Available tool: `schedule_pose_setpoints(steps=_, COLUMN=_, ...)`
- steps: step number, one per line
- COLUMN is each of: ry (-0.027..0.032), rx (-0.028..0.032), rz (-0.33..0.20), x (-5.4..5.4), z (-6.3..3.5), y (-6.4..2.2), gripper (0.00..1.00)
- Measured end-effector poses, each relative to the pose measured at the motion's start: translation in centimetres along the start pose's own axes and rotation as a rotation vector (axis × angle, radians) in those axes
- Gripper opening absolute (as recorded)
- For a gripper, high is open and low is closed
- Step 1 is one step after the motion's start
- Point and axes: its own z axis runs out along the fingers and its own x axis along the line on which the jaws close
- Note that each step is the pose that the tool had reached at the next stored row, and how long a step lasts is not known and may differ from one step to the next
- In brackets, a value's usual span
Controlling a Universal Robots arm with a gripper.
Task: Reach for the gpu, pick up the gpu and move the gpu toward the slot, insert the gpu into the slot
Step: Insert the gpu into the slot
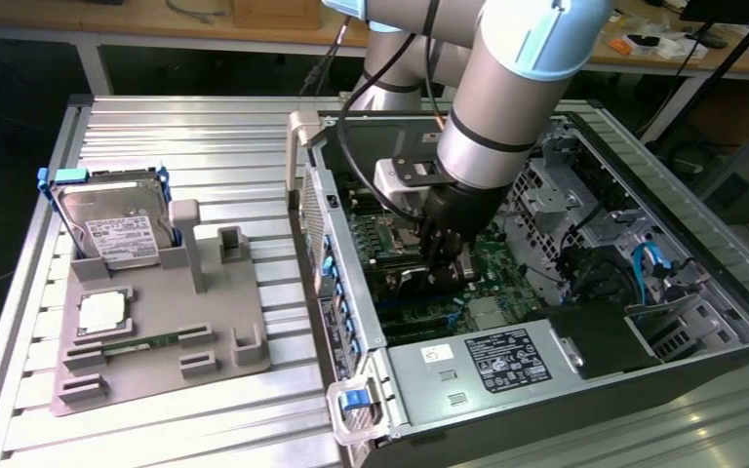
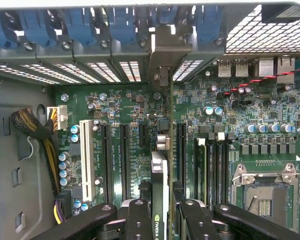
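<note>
I am holding the flat green circuit-board gpu [image 2: 159, 190] edge-on in the clenched black gripper [image 2: 162, 212], inside the open computer case [image 1: 348, 322], still and squarely over the motherboard [image 2: 130, 105].

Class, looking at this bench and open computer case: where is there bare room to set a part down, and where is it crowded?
Free: the ribbed table behind the grey holder tray, and in front of it. Crowded: inside the case, where the gripper holds the gpu over the motherboard.
</note>
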Motion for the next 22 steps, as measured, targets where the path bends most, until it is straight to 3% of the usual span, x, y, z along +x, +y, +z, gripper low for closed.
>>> schedule_pose_setpoints(steps=13, ry=-0.0003, rx=0.0001, rz=0.000, x=0.00, z=0.24, y=0.00, gripper=0.27)
schedule_pose_setpoints(steps=22, ry=-0.0003, rx=0.0002, rz=0.000, x=0.00, z=-0.10, y=-0.01, gripper=0.27)
